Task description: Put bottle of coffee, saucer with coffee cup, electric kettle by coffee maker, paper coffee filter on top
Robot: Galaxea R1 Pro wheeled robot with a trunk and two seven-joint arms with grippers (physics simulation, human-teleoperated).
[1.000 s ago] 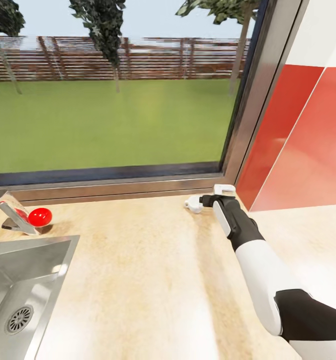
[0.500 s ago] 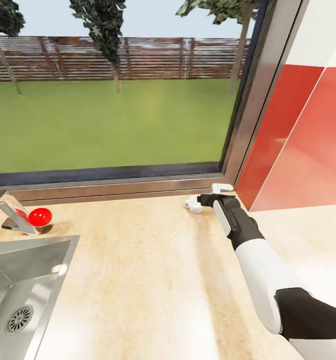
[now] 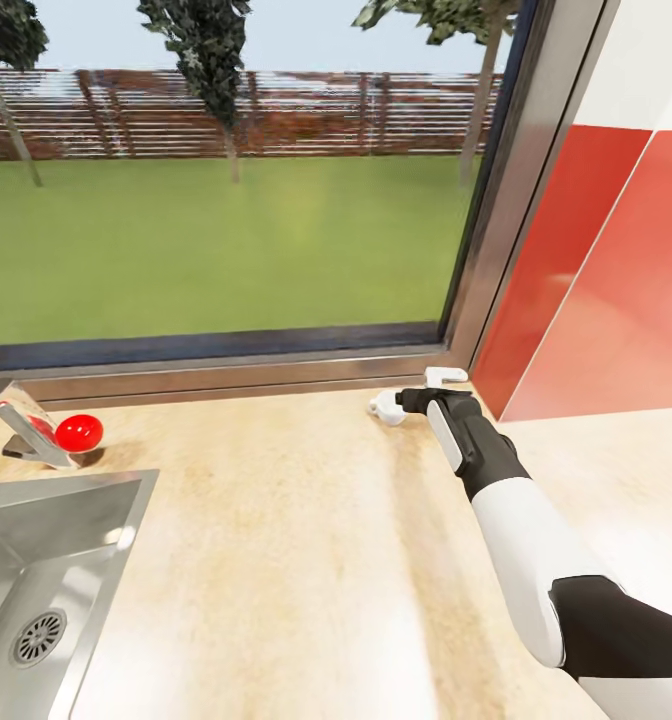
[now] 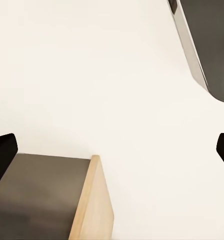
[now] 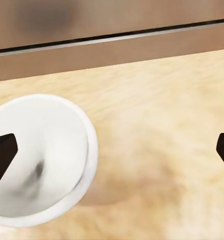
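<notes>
On the light-wood kitchen countertop [image 3: 276, 540], at the back near the window sill, sits a small white round piece that looks like the coffee cup [image 3: 385, 408] [image 5: 39, 157]. It stands directly on the wood. My right gripper [image 3: 416, 393] [image 5: 112, 150] is stretched out low over that spot and open wide. The cup lies beside one fingertip, not between the jaws. In the left wrist view my left gripper [image 4: 112, 147] is open with nothing between its fingers, facing a pale surface and a wood-edged dark panel [image 4: 47, 200].
A steel sink [image 3: 36, 560] with a faucet [image 3: 21, 425] and a red round object [image 3: 79, 433] takes up the left. The window frame [image 3: 226, 375] runs along the back, and a red wall panel [image 3: 596, 300] closes the right side.
The far white finger of the right gripper looks thinner and has shifted slightly toward the window. The cup and everything else stay put.
</notes>
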